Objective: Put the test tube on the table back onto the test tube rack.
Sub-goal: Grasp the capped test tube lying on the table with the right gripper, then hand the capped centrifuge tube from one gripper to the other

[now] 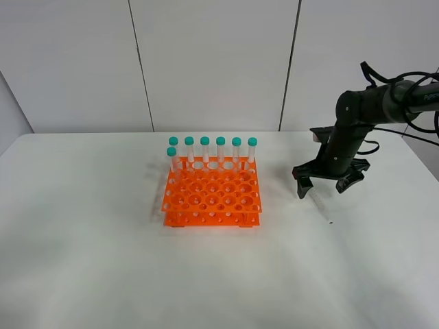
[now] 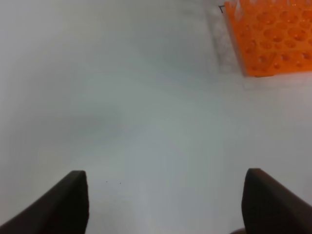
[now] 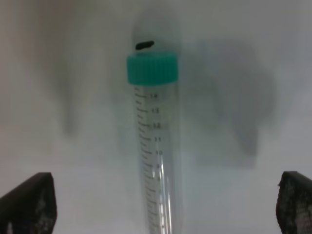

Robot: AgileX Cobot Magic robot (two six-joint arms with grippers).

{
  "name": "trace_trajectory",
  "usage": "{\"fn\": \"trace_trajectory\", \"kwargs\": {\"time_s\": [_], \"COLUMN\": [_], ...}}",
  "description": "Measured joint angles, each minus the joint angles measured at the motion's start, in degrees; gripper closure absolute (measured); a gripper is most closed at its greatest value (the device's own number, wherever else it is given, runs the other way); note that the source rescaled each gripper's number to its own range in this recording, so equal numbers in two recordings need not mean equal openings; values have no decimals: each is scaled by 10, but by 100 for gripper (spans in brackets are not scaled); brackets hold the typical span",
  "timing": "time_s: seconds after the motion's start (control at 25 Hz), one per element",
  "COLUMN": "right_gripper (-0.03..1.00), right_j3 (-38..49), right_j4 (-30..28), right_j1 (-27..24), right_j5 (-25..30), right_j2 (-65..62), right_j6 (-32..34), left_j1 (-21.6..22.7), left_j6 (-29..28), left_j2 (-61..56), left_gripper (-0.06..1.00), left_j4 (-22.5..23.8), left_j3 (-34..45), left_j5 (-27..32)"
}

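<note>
The test tube [image 1: 322, 208] lies flat on the white table [image 1: 103, 260], to the right of the orange test tube rack [image 1: 212, 195]. My right gripper [image 1: 321, 187] hovers open just above the tube's capped end. In the right wrist view the clear tube [image 3: 157, 146] with its teal cap [image 3: 152, 68] and printed scale runs between my two spread fingers [image 3: 27, 204]; neither touches it. The left gripper [image 2: 165, 204] is open over bare table, with a corner of the rack [image 2: 273, 39] ahead of it. The left arm is out of the high view.
Several teal-capped tubes [image 1: 212, 151] stand upright along the rack's back row, with one more at the left of the second row [image 1: 171, 159]. The rack's other holes are empty. Grey wall panels stand behind the table.
</note>
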Motion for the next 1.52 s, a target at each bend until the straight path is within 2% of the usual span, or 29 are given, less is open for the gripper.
{"fn": "trace_trajectory", "kwargs": {"time_s": [0.48, 0.56, 0.76, 0.84, 1.0, 1.08, 1.12, 1.16, 1.52], "right_gripper": [-2, 6, 43, 53, 67, 82, 94, 97, 96], "right_j3": [0, 0, 0, 0, 0, 0, 0, 0, 0], "right_j4": [0, 0, 0, 1, 1, 1, 1, 1, -4], "right_j1": [0, 0, 0, 0, 0, 0, 0, 0, 0], "right_j5": [1, 2, 15, 19, 22, 22, 23, 23, 36], "right_j2": [26, 26, 26, 26, 26, 26, 26, 26, -10], "right_j6": [1, 1, 1, 1, 1, 1, 1, 0, -29], "left_j1": [0, 0, 0, 0, 0, 0, 0, 0, 0], "left_j6": [0, 0, 0, 0, 0, 0, 0, 0, 0], "left_j2": [0, 0, 0, 0, 0, 0, 0, 0, 0], "left_gripper": [-6, -6, -6, -6, -6, -6, -6, -6, -6], "left_j4": [0, 0, 0, 0, 0, 0, 0, 0, 0], "left_j3": [0, 0, 0, 0, 0, 0, 0, 0, 0], "left_j5": [0, 0, 0, 0, 0, 0, 0, 0, 0]}}
